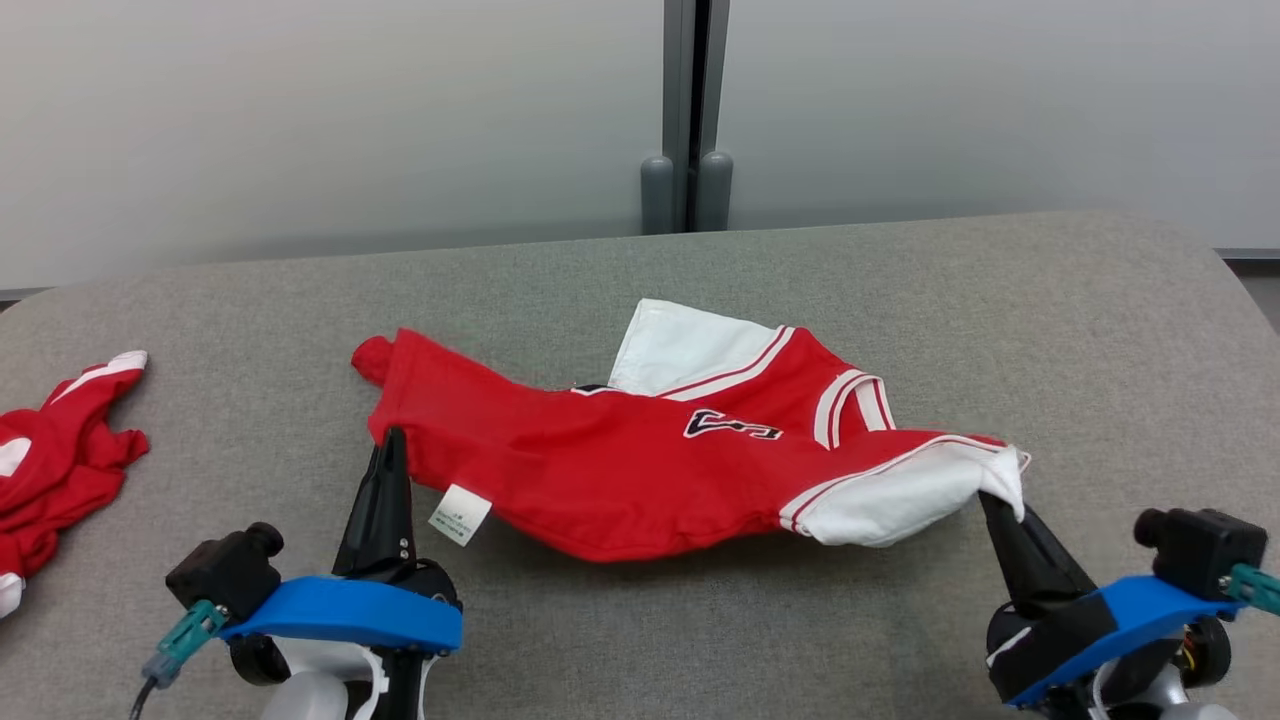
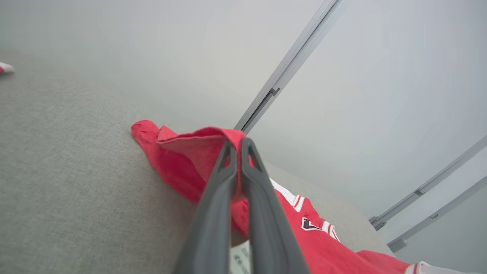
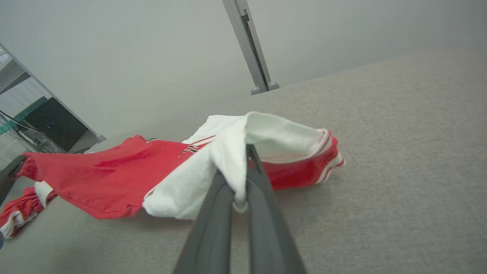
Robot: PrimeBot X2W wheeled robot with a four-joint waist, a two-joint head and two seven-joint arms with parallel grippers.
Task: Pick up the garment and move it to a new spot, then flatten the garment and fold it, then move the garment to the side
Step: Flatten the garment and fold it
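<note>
The garment [image 1: 620, 470] is a red jersey with white sleeves and striped trim, stretched across the grey table between my two grippers. My left gripper [image 1: 392, 440] is shut on its red hem at the left end, beside a white label [image 1: 460, 514]. In the left wrist view the dark fingers [image 2: 224, 182] pinch a fold of the red garment [image 2: 182, 163]. My right gripper [image 1: 990, 500] is shut on the white sleeve [image 1: 900, 495] at the right end. In the right wrist view the garment's white sleeve [image 3: 266, 137] drapes over the right gripper [image 3: 243, 167].
A second red and white garment [image 1: 50, 460] lies crumpled at the table's left edge. The grey fabric table [image 1: 900, 290] ends at a pale wall with a grey post [image 1: 688, 120] behind it. A dark monitor and cables [image 3: 49, 125] stand beyond the table.
</note>
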